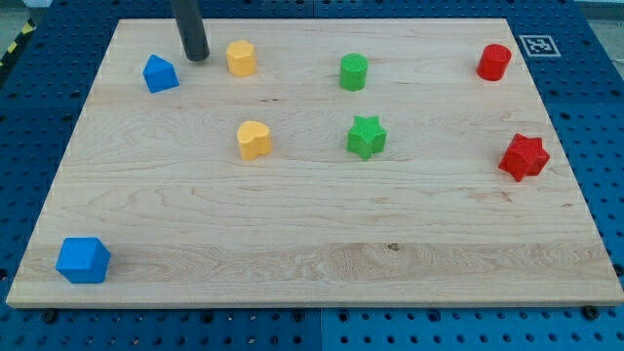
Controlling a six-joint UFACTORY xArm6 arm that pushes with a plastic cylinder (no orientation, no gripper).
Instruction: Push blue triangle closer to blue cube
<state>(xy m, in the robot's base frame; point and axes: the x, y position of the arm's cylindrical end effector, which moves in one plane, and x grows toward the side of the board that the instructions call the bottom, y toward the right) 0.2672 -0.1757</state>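
The small blue triangle block [160, 74] sits just left of my tip [198, 57], which carries no fingers, far up the wooden surface [322, 234] from the blue cube [83, 260], so a downward push seems needed.

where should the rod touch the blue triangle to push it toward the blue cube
Press my tip on the blue triangle at its upper-right side, the side facing away from the blue cube, which sits toward the view's bottom left. My tip is already just right of it.

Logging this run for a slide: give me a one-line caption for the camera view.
My tip rests between the blue triangle and yellow block, far from the blue cube at the view's bottom left.
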